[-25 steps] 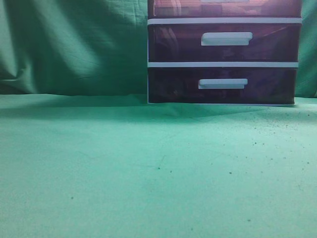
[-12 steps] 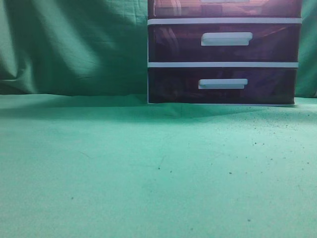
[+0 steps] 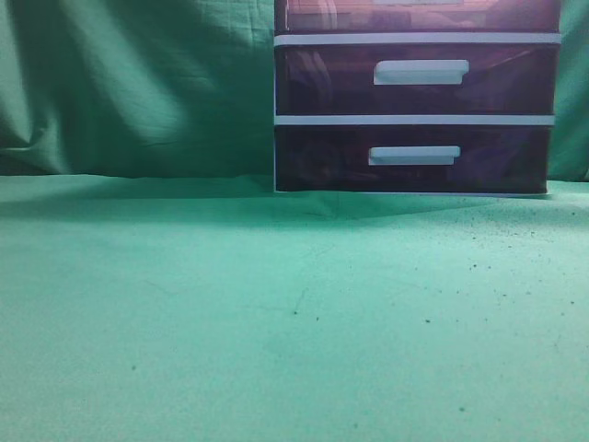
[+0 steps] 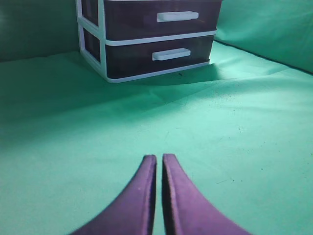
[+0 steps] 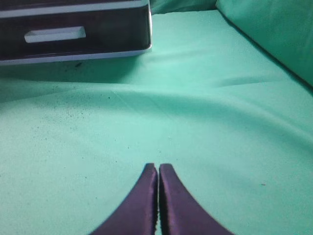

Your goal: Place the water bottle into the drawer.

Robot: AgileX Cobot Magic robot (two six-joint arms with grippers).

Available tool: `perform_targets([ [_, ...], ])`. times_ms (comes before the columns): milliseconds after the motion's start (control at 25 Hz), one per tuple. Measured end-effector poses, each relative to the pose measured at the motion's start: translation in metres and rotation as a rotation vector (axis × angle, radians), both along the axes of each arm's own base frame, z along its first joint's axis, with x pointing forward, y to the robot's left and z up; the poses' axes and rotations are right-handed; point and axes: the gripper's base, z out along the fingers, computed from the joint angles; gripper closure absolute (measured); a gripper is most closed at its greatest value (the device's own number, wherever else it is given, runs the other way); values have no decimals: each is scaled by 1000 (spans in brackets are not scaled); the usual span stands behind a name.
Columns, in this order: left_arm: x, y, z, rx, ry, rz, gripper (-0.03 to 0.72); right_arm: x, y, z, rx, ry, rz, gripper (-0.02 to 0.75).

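Note:
The white-framed three-drawer unit (image 3: 414, 120) stands at the back right of the exterior view. Its top drawer (image 3: 419, 16), lighter reddish-purple, shows only as a strip at the upper edge and looks pushed in. No water bottle shows in any view. My left gripper (image 4: 157, 157) is shut and empty, low over the green cloth, well short of the unit (image 4: 102, 44). My right gripper (image 5: 158, 166) is shut and empty over the cloth, with the unit's bottom drawer (image 5: 73, 34) far ahead at upper left. Neither gripper shows in the exterior view.
Green cloth (image 3: 276, 313) covers the table and hangs as a backdrop (image 3: 129, 83). The two darker drawers have white handles (image 3: 421, 72) (image 3: 414, 156). A raised fold of cloth (image 5: 274, 34) runs along the right side of the right wrist view.

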Motion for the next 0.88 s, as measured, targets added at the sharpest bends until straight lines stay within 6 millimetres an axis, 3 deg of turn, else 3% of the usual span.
perform_targets([
  [880, -1, 1, 0, -5, -8, 2, 688, 1, 3, 3, 67, -32, 6, 738],
])
